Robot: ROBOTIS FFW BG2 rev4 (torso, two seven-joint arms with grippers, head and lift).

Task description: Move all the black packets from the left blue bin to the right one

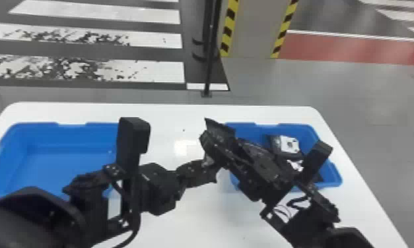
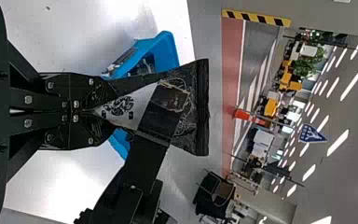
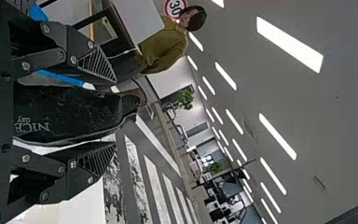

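Behind the white table [image 1: 196,224] lies a grey floor with painted white stripes and a red band; the table's near edge is cut off in the head view. The left bin [image 1: 67,165] sits on the table, its right side partly hidden by the left arm. The right bin [image 1: 334,174] holds packets [image 1: 283,143], some with white patches; the right arm covers enough of them that they can't be counted.

The left gripper [image 1: 211,162] is between the bins, its fingers closed on the corner of a black packet [image 2: 126,109] with a white patch, which spreads out beyond the tips. The right gripper [image 1: 249,160] is over the left part of the right bin, its fingers apart, with a printed black packet [image 3: 65,112] between them. That packet's inner end is cut off by the gripper's base, and a gap shows beside one finger; contact with the other is hard to make out. Where the grippers meet in the head view, black overlaps black, so I can't tell whether both have the same packet.
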